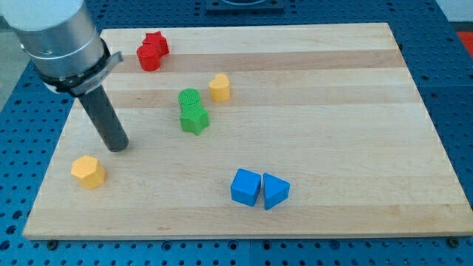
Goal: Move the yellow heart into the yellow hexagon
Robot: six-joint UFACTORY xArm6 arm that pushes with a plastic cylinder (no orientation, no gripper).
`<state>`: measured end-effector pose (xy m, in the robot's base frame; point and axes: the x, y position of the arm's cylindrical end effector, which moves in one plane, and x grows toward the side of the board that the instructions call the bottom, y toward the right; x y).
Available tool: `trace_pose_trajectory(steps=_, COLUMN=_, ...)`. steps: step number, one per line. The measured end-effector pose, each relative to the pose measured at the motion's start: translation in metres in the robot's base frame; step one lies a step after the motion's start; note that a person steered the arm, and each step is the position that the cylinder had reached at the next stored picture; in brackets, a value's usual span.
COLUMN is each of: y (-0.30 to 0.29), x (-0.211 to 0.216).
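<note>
The yellow heart [219,87] lies in the upper middle of the wooden board [332,111]. The yellow hexagon [89,171] lies near the board's lower left corner. My tip [118,147] rests on the board just above and to the right of the yellow hexagon, a short gap apart from it. The tip is far to the left of and below the yellow heart. The dark rod rises from the tip toward the view's top left into the grey arm body.
A red star [157,42] and a red cylinder [148,58] touch at the top left. A green cylinder [190,97] and a green star [195,120] sit together left of and below the heart. A blue cube [245,186] and a blue triangle [276,191] sit at the bottom middle.
</note>
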<state>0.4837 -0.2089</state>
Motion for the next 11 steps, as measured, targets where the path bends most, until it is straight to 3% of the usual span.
trace_pose_trajectory(steps=2, y=-0.026, x=0.057)
trace_pose_trajectory(steps=3, y=-0.026, x=0.061)
trace_pose_trajectory(steps=4, y=-0.021, x=0.015)
trace_pose_trajectory(steps=5, y=-0.012, x=-0.059)
trace_pose_trajectory(steps=7, y=0.131, x=-0.156)
trace_pose_trajectory(steps=8, y=0.182, x=-0.166)
trace_pose_trajectory(steps=11, y=0.163, x=-0.132)
